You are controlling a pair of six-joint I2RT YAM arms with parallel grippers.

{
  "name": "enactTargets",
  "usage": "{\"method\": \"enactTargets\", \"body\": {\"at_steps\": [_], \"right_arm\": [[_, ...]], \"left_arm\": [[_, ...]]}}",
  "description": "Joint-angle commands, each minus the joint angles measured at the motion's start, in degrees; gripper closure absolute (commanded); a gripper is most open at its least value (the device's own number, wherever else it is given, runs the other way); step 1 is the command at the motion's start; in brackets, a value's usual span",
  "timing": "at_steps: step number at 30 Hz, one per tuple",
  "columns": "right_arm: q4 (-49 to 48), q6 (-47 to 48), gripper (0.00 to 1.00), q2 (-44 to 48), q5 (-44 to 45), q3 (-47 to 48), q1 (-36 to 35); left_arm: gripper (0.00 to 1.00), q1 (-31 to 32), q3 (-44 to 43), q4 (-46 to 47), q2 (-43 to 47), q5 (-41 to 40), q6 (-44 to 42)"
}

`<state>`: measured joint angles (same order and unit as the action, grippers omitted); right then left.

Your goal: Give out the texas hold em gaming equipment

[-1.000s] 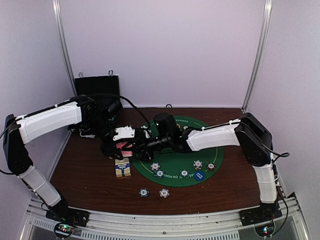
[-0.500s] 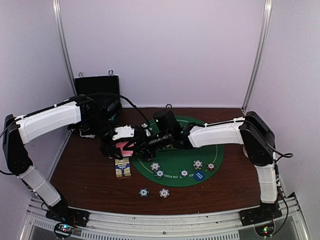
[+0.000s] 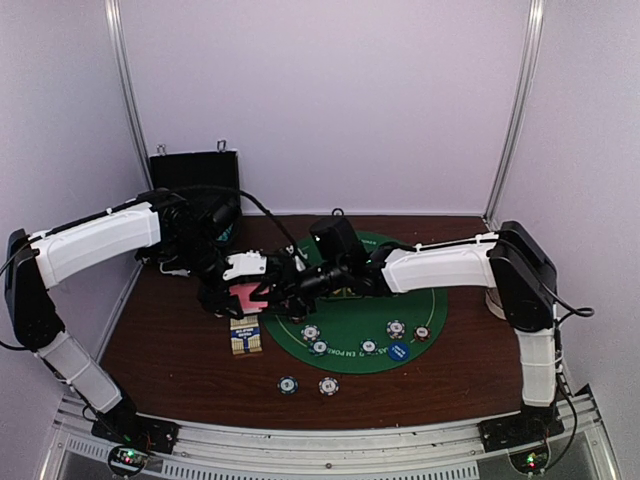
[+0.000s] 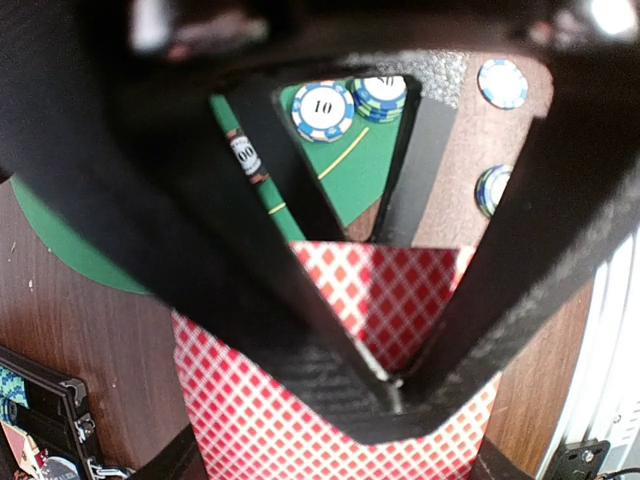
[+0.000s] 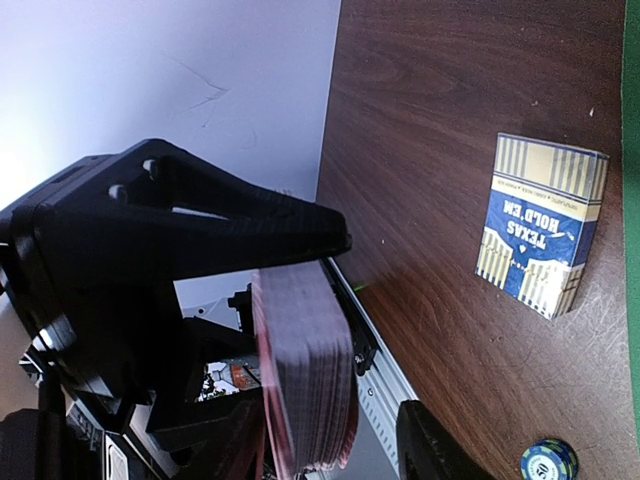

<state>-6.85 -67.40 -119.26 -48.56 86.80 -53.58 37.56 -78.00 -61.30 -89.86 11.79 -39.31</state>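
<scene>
Top view: left gripper (image 3: 240,299) is clamped on a deck of pink-backed cards (image 3: 247,294), held above the brown table (image 3: 170,350) just off the left rim of the round green mat (image 3: 440,300). Right gripper (image 3: 280,290) reaches in from the right, close up against the deck. The yellow-blue card box (image 3: 245,336) lies flat on the wood just in front of the deck, beside the mat's edge. Several striped chips (image 3: 311,332) sit along the mat's near arc with a blue disc (image 3: 399,352) among them; two more chips lie on bare wood in front of the mat. The black case (image 3: 195,175) is at the back left. Left wrist view: diamond-patterned card backs fill the lower frame. A black finger of the right gripper forms a V across the deck. Beyond are chips on the mat, one marked 10, and two chips on the wood at right. A corner of the case shows at lower left. Right wrist view: the deck is edge-on, with a black triangular finger of the left gripper flat against its side. The right gripper's jaws are spread, one finger standing just clear of the deck's lower end, gripping nothing. The card box lies on the wood to the right, with one chip at the bottom right corner.
</scene>
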Motion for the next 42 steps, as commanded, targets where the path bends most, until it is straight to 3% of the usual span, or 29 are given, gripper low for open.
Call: {"method": "enactTargets", "body": {"at_steps": [1,7,16,23,32,42], "right_arm": [[-1.85,-0.34,0.54,3.8,-0.04,-0.56,0.27],[-1.43,-0.52,0.73,3.62,-0.39,-0.41,0.32],[2.35,1.86,0.79,4.27,-0.23,-0.56,0.84],[4.51,3.38,0.92,5.25,-0.05,-0.79,1.44],[3.15,2.95,1.0,7.05,-0.33,-2.34,1.85],[2.99,3.28,1.0,9.72,-1.23,-5.25,3.95]], "left_arm": [[0.87,-0.43,0.38,0.51,1.38,0.08,0.34],[0.89,-0.55,0.81,0.57,1.4,-0.46,0.16],[0.94,-0.82,1.2,0.06,1.7,-0.3,-0.33],[1.0,-0.91,0.82,-0.64,1.63,0.18,-0.15],[1.0,-1.02,0.84,-0.87,1.56,0.12,0.12],[1.0,-2.21,0.74,-1.34,1.82,0.15,0.3]]}}
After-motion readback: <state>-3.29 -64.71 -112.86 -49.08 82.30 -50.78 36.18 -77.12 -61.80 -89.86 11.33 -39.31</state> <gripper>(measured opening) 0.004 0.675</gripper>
